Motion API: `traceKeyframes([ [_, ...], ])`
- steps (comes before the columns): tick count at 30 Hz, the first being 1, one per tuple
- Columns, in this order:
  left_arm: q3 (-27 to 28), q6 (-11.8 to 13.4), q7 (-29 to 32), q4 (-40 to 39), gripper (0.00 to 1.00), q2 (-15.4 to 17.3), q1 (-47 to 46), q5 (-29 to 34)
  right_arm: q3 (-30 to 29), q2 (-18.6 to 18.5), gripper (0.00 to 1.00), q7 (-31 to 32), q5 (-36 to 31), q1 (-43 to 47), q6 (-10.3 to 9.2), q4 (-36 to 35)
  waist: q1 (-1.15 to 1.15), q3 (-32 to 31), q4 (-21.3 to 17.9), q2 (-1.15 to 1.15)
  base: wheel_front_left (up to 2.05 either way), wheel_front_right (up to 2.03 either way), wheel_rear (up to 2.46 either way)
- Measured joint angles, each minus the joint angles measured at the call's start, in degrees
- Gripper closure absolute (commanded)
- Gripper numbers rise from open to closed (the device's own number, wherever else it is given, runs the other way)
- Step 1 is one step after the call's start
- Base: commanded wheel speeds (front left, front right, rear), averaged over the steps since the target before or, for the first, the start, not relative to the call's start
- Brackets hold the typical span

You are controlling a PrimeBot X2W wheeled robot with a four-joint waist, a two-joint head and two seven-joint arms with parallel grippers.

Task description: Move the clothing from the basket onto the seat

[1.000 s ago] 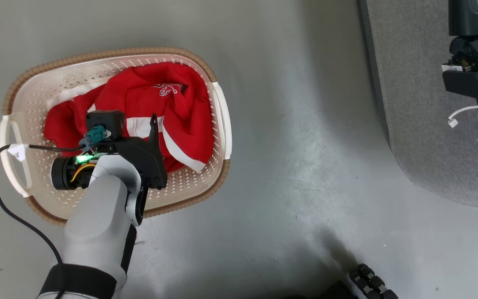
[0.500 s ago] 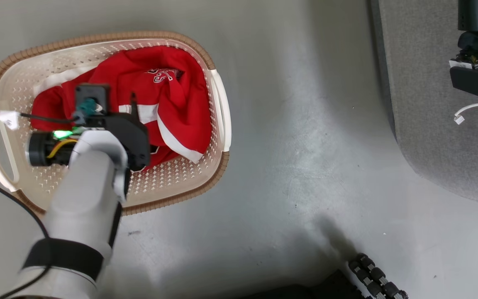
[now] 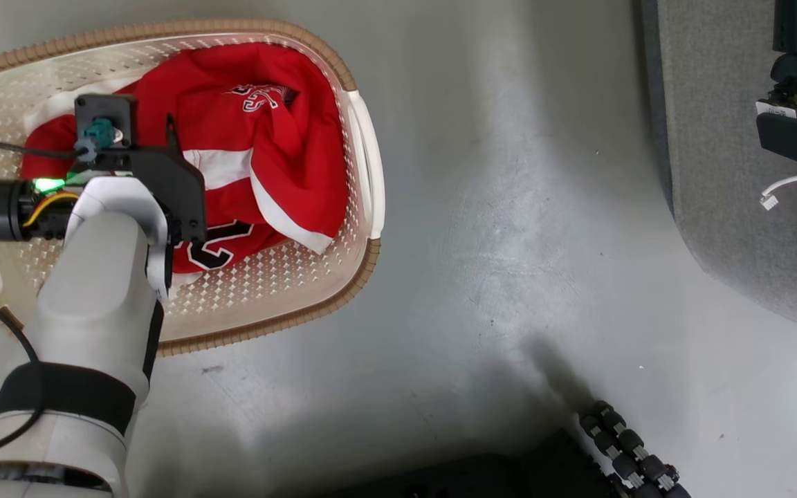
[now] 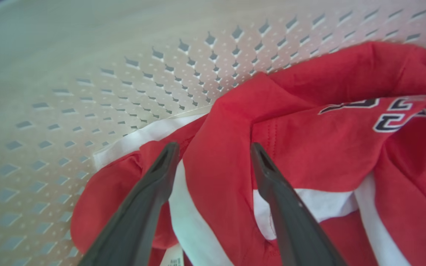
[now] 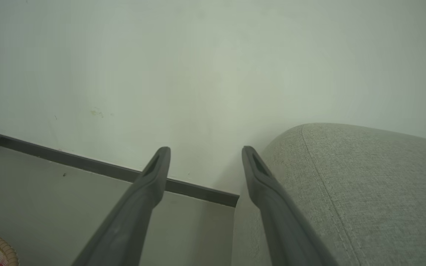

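Overhead, the left arm (image 3: 94, 290) hides part of the clothing (image 3: 274, 159).

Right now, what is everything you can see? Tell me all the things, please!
jersey heap: number of pieces unclear, red with white stripes and black numbers, in the basket
white fabric: one strip, white, at the heap's edge
laundry basket: one, cream with brown rim, on the floor
sofa cushion: one, grey, to the basket's right, apart from it
floor: one, grey, under everything
wall: one, pale, behind the cushion
skirting board: one, dark, foot of the wall
left gripper: one, dark, open, straddling a jersey fold
right gripper: one, dark, open, empty, by the cushion
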Motion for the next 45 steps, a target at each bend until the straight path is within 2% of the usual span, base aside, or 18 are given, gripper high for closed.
traceKeyframes([
  [18,-1.32,0.47,3.11,3.42,0.0,0.49,-3.13,1.15,-0.52,1.45,0.0,0.0,-0.46,-0.03,0.3,-1.61,0.0,2.98,-0.88,0.0,0.0,0.0,0.0],
  [19,-1.27,0.47,3.39,3.56,0.4,0.41,-3.14,1.14,-0.62,1.51,0.0,0.0,-0.48,-0.08,0.34,-1.8,0.0,3.1,-0.97,0.0,0.0,0.0,0.0],
  [20,-1.27,0.47,3.53,3.63,1.0,0.32,-3.14,1.13,-0.64,1.57,0.0,0.0,-0.49,-0.12,0.35,-1.87,0.0,3.13,-1.0,0.0,0.0,0.0,0.0],
  [30,1.32,0.37,-0.89,3.79,1.0,-1.58,-1.19,-1.15,-1.08,2.38,0.0,-0.01,-0.68,-1.16,1.29,1.3,0.0,0.14,-0.51,0.0,0.0,0.0,0.0],
  [41,3.68,-3.63,-7.4,4.31,1.0,-1.64,3.36,-4.48,-0.82,3.42,0.0,-0.01,-0.68,-0.25,2.32,7.92,0.0,-7.05,0.93,0.0,0.0,0.0,0.0],
  [45,4.34,-4.19,-8.42,4.43,1.0,-2.58,5.04,-5.19,-0.73,3.65,0.0,0.0,-0.68,1.06,2.57,10.05,0.0,-10.18,1.64,0.0,0.0,0.0,0.0],
])
